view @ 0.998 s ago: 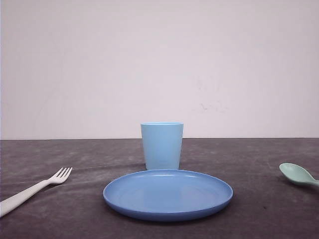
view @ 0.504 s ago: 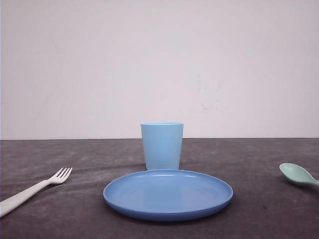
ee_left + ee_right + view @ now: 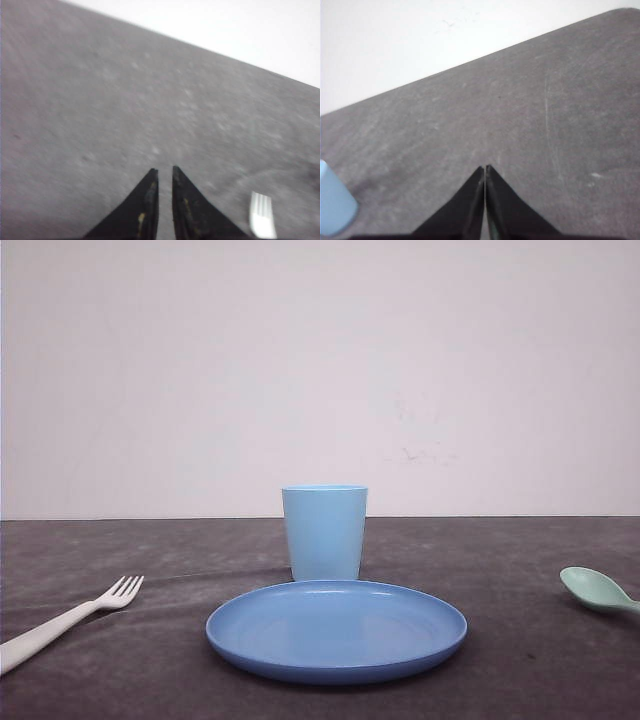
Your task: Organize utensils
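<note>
Where the grey desk (image 3: 150, 680) meets a white wall (image 3: 320, 370), I see fork (image 3: 60, 623) far left, spoon (image 3: 597, 590) far right; left pincer (image 3: 165, 172) barely parted, right pincer (image 3: 485, 169) closed, both empty.

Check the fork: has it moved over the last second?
No. The fork lies left of the plate, its tines level with the cup base, as before.

I work at a bare test bench, more lab than home: a dark grey cloth-covered table (image 3: 520, 560) meets a plain white wall (image 3: 320, 370) directly behind a light blue cup (image 3: 324, 532), which stands just behind a blue plate (image 3: 336, 630).
</note>
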`<state>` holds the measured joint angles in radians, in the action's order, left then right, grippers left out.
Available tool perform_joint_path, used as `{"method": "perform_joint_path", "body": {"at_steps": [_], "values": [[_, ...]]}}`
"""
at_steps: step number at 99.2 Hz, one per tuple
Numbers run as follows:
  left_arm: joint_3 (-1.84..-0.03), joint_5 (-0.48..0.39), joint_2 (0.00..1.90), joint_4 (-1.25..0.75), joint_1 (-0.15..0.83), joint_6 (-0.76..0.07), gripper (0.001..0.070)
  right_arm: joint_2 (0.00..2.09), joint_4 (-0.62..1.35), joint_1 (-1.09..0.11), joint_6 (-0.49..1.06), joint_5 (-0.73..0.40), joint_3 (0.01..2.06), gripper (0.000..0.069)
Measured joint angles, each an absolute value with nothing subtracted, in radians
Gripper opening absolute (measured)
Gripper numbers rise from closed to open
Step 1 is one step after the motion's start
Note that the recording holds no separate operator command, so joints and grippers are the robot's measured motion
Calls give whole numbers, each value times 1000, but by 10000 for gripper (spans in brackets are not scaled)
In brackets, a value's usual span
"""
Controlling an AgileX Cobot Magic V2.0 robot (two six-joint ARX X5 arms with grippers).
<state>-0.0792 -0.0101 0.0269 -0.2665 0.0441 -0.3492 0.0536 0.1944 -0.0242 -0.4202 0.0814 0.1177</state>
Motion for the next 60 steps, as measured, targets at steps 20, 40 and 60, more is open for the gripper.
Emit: {"method": "perform_joint_path", "body": {"at_steps": [20, 40, 60], "values": [[-331, -49, 199, -291, 44, -392, 25, 286, 305, -24, -360, 105, 436, 4], [-619, -59, 502, -456, 44, -302, 25, 560, 527, -28, -224, 105, 732, 4], [-731, -80, 705, -536, 60, -220, 62, 657, 578, -74, -167, 113, 768, 69]]}}
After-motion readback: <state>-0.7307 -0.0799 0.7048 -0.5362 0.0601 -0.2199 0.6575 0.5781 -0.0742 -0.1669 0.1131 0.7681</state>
